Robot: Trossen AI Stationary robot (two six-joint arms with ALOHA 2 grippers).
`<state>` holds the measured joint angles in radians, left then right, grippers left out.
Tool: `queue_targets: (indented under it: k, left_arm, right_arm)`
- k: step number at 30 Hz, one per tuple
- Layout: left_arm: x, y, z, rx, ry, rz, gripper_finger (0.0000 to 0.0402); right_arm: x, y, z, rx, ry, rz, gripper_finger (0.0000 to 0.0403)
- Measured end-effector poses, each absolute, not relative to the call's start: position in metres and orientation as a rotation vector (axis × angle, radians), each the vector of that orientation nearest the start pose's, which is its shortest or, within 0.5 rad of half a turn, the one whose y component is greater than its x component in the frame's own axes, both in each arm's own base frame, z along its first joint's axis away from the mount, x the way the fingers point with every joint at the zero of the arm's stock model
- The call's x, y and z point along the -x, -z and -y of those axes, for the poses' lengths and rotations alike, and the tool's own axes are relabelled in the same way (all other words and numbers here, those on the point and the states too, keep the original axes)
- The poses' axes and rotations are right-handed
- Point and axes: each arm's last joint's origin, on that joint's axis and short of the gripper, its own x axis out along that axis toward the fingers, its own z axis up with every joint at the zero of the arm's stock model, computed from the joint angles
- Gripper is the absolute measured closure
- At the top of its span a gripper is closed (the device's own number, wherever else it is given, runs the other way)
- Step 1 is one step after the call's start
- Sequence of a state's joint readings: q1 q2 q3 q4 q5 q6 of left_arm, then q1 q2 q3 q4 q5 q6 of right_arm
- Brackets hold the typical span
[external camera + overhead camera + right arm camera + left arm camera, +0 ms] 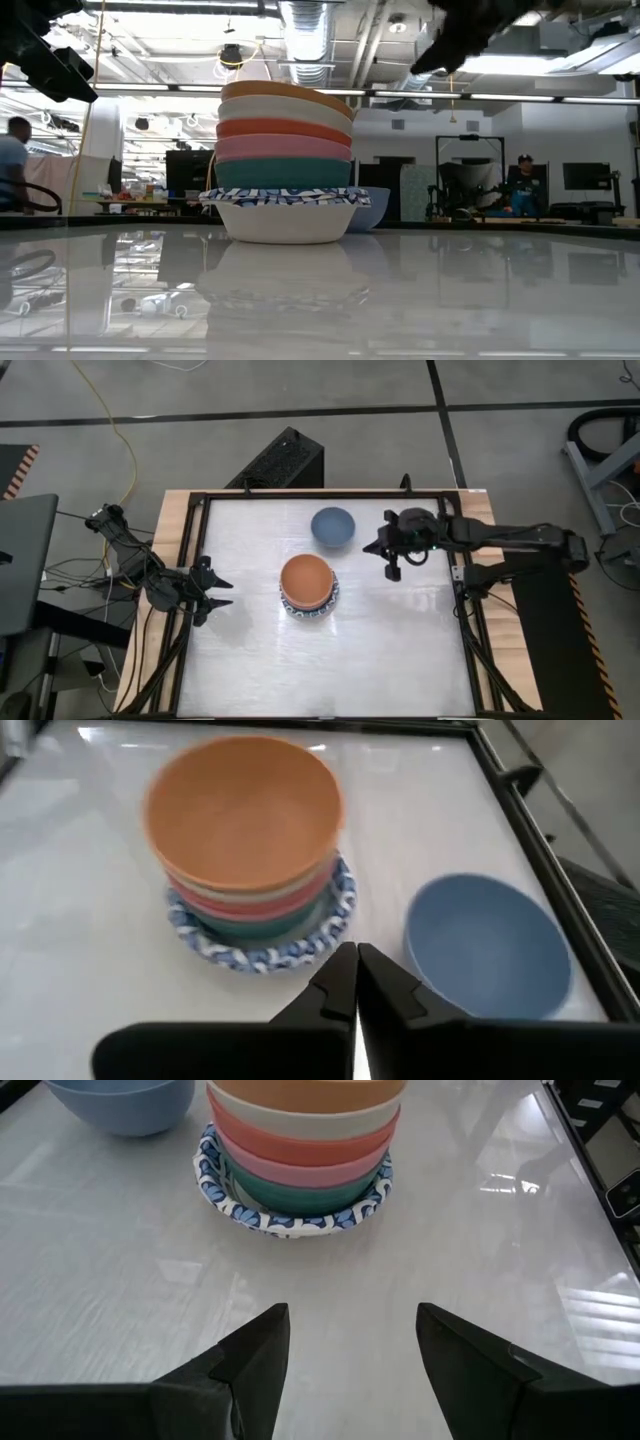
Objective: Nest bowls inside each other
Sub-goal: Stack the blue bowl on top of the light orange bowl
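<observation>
Stack [308, 587] mostly nested, orange bowl [243, 808] on top; blue bowl [332, 525] alone beside it, last to go; right gripper [391, 555] nearly closed, empty, above table nr blue bowl; left gripper [350, 1345] half open, empty, waiting at left edge.

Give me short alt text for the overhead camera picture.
A stack of nested bowls, orange on top, sits mid-table with a lone blue bowl behind it. The right gripper hovers beside the blue bowl; the left gripper waits open at the table's left edge.

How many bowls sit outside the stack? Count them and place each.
1. The blue bowl stands alone on the table, apart from the stack topped by the orange bowl. None seems hidden.
</observation>
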<state>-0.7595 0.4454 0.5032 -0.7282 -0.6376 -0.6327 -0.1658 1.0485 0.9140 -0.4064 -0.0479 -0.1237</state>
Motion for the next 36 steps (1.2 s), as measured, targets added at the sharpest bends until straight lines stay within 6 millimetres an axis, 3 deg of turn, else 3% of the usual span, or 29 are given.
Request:
queue_targets:
  k: [8, 19, 23, 36]
  left_arm:
    - [-0.08, -0.235, 0.052, 0.186, -0.048, -0.521, 0.0194]
    - [-0.08, -0.235, 0.052, 0.186, -0.048, -0.521, 0.0194]
    - [-0.08, -0.235, 0.052, 0.186, -0.048, -0.522, 0.0194]
    - [-0.08, -0.235, 0.052, 0.186, -0.048, -0.522, 0.0194]
  right_arm:
    - [-0.232, -0.268, 0.041, 0.146, 0.15, -0.653, 0.0316]
    - [-0.272, -0.219, 0.063, 0.23, 0.142, -0.781, 0.0188]
    - [-0.281, -0.204, 0.072, 0.298, 0.159, -0.818, 0.0171]
    - [-0.294, -0.209, 0.084, 0.459, 0.167, -0.831, 0.0173]
